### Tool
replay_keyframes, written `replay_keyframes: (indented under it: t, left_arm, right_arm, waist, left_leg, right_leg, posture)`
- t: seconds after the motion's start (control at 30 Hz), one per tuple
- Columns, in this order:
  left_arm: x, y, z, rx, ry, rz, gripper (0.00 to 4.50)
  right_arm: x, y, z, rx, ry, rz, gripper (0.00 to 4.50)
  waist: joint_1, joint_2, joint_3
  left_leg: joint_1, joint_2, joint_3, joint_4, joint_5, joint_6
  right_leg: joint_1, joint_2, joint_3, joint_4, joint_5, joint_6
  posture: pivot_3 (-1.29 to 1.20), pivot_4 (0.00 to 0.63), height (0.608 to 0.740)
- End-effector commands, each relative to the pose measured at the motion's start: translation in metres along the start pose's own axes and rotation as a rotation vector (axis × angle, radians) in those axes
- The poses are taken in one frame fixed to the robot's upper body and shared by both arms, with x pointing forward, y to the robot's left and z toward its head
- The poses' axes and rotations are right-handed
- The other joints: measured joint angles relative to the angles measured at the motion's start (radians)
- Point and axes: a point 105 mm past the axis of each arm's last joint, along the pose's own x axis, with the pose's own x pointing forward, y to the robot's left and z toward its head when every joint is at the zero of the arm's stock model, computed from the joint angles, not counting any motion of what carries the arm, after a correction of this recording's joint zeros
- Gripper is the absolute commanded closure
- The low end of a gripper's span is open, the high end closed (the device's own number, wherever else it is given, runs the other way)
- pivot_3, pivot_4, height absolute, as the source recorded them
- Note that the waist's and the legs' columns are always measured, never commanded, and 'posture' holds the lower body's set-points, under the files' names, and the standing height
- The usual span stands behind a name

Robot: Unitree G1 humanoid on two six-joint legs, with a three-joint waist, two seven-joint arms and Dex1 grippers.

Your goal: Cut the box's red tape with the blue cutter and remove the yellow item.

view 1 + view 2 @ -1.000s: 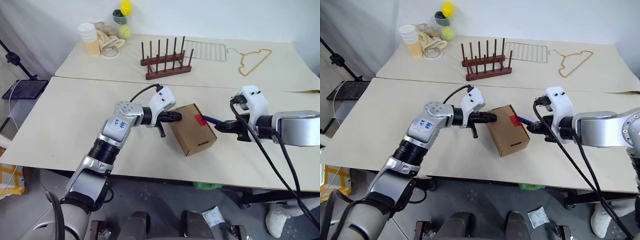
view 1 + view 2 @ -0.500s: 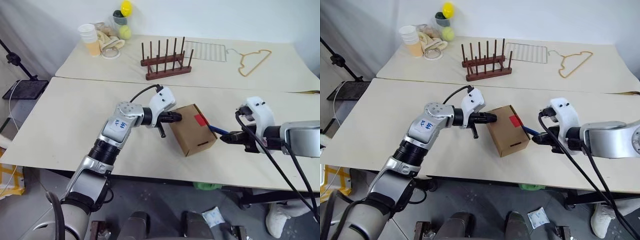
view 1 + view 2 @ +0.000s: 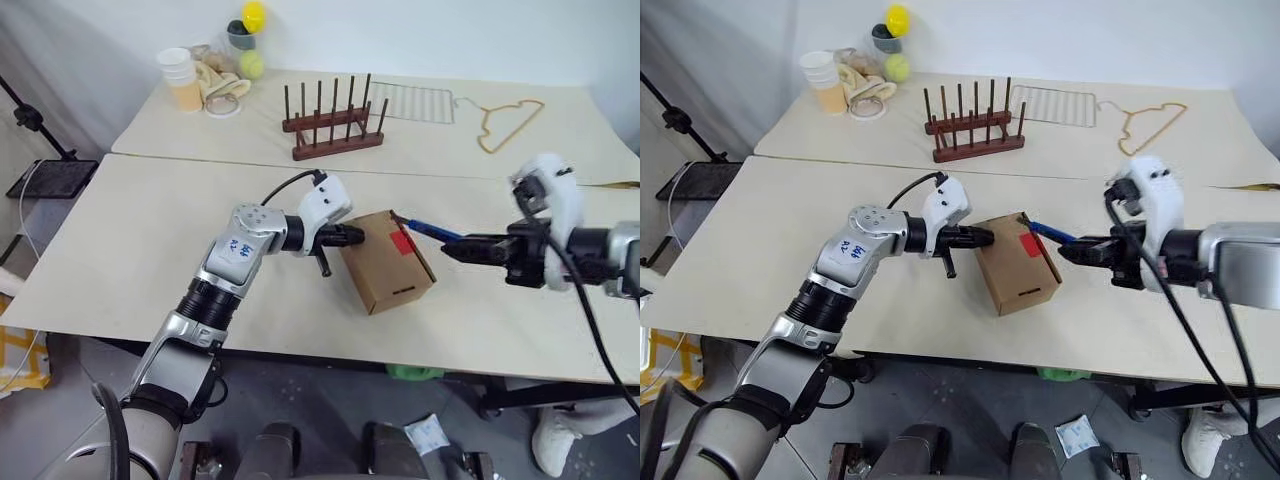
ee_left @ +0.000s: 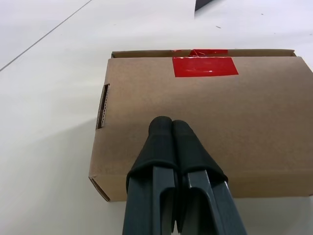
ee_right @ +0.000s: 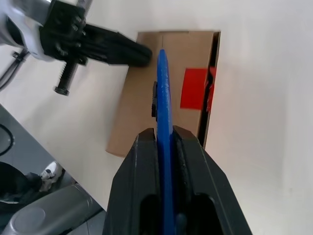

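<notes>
Left gripper (image 3: 358, 235): jaws pressed fully together with nothing between them. In the left wrist view the two black rubbery fingertips (image 4: 168, 131) lie side by side on the box's brown top face, near the edge closest to this gripper.

Right gripper (image 3: 450, 246): jaws clamped on the blue cutter, one black finger on each flat side of the handle. The gripper hangs above the table, apart from the box.

Blue cutter (image 5: 163, 117): slim, flat blue plastic stick reaching out past the right fingertips toward the box. Its dark tip sits just over the box's top edge beside the red tape; whether it touches the cardboard I cannot tell.

Box (image 3: 385, 260): small plain brown cardboard carton, matte, sharp-edged, with a narrow slot in one side wall. It lies on the table between the two grippers, the left fingertips on it, the right gripper just beyond its taped edge.

Red tape (image 4: 205, 66): short glossy red rectangle on the top face, at the far edge from the left fingertips and folding over that edge. It looks ragged where it crosses the edge.

Gap: in the right wrist view a dark opening runs along the taped edge of the box, next to the tape.

Yellow item: not visible; the box's flaps hide its inside.

Table (image 3: 150, 240): smooth pale matte surface under the box.
</notes>
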Motion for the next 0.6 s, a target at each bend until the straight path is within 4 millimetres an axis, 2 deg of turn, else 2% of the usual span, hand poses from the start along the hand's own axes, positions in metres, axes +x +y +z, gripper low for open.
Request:
replay_keyframes:
  t: [0.03,0.1,0.17,0.23,0.33,0.43,0.6]
  left_arm:
    - [0.000,-0.005,-0.012,-0.017,0.033,-0.041,4.50]
    - [-0.003,-0.005,-0.004,-0.020,-0.015,-0.057,4.50]
    - [-0.004,-0.001,0.000,0.006,-0.031,-0.055,4.50]
    - [-0.004,0.000,-0.001,0.024,-0.025,-0.055,4.50]
    - [-0.006,0.004,0.004,0.031,-0.049,-0.057,4.50]
    - [-0.008,0.007,0.009,0.033,-0.071,-0.054,4.50]
    - [-0.012,0.010,0.013,0.024,-0.091,-0.049,4.50]
  right_arm:
    - [-0.018,-0.007,0.014,-0.004,-0.067,-0.046,4.42]
    - [-0.024,-0.035,0.021,0.040,-0.215,-0.113,4.42]
    - [-0.024,-0.063,0.017,-0.018,-0.360,-0.197,4.42]
    - [-0.020,-0.075,0.001,-0.064,-0.365,-0.222,4.42]
    - [-0.014,-0.110,-0.032,-0.084,-0.352,-0.338,4.42]
    - [-0.013,-0.138,-0.057,-0.133,-0.348,-0.446,4.42]
    - [-0.011,-0.165,-0.089,-0.119,-0.330,-0.511,4.42]
  waist:
    - [-0.002,0.000,0.000]
    - [-0.002,0.000,0.000]
    - [-0.002,-0.001,0.000]
    - [0.001,-0.001,0.000]
    - [-0.004,-0.001,0.000]
    - [-0.006,-0.001,0.000]
    - [-0.008,0.000,0.000]
  left_leg:
    - [0.000,0.000,0.000,0.000,0.000,0.000]
    - [0.000,0.000,0.001,-0.001,0.000,0.000]
    - [0.000,0.000,0.001,-0.001,0.000,0.000]
    - [0.000,-0.003,0.005,0.000,0.000,0.000]
    - [0.000,-0.005,0.007,-0.001,0.000,0.000]
    - [0.001,-0.006,0.007,0.000,0.000,0.000]
    - [0.002,-0.005,0.008,-0.001,0.000,0.000]
  right_leg:
    - [0.000,0.000,0.000,0.000,0.000,0.000]
    - [0.000,0.000,0.000,0.000,0.000,0.000]
    - [0.000,0.001,0.000,0.000,0.000,0.000]
    - [-0.001,0.001,0.000,0.001,0.000,0.001]
    - [-0.002,0.001,0.002,0.002,0.000,0.001]
    - [-0.002,0.001,0.002,0.003,0.000,0.001]
    - [-0.003,0.001,0.004,0.004,0.000,0.001]
  posture:
    - [0.00,0.150,0.740]
    - [0.00,0.150,0.740]
    - [0.00,0.150,0.740]
    - [0.00,0.150,0.740]
    - [0.00,0.150,0.740]
    - [0.00,0.150,0.740]
    - [0.00,0.150,0.740]
